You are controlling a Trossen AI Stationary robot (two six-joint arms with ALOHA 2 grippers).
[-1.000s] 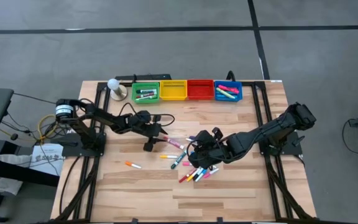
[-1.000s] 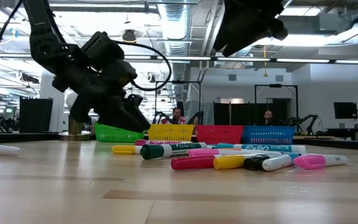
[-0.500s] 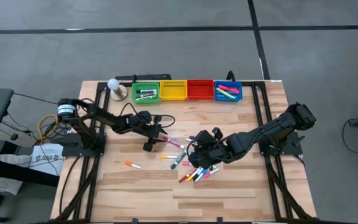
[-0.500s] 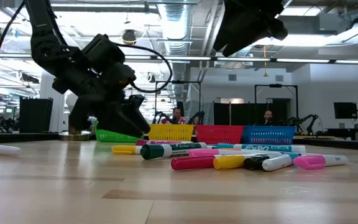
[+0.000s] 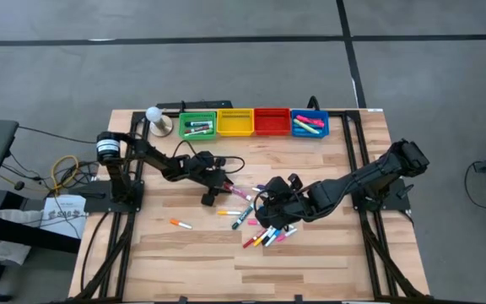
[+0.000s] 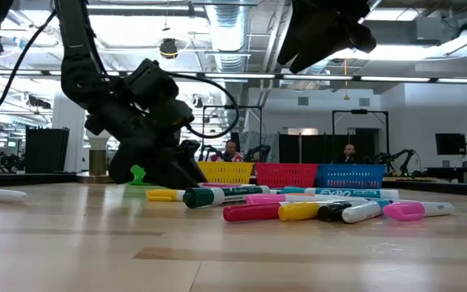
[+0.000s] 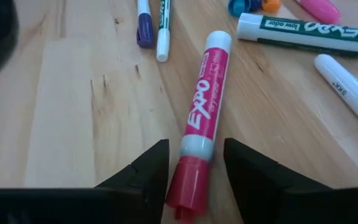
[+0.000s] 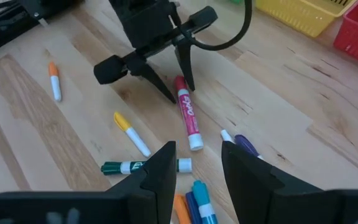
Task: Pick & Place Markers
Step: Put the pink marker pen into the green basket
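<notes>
- Lying alone on the left part of the surface [image 5: 327,262], an orange and white marker [image 5: 180,224] is well apart from the other pens.
- Behind, at the far edge, four bins stand in a row: the green bin [image 5: 197,125] with some markers inside, then the yellow bin [image 5: 234,122], the red bin [image 5: 271,122], and the blue bin [image 5: 310,124] with pink and green pens in it.
- The left tool [image 7: 194,171] is low over the surface, left of the middle. Its two fingers [image 7: 145,174] are spread, one on each side of the red cap end of a pink marker [image 7: 205,109]. The pen lies flat on the wood, and a gap shows between it and each finger, so it is not pinched.
- Just beyond this pen, a purple-capped pen [image 7: 143,22] and a thin white one lie side by side.
- Near the middle, a yellow marker [image 8: 131,133] and a green marker [image 8: 143,167] lie on the wood, close to the pink one.
- The pile of markers [image 5: 267,235] in blue, orange, pink and red lies just right of the middle.
- The right tool [image 8: 194,163] hangs above this pile. Its fingers stand apart and nothing is between them.
</notes>
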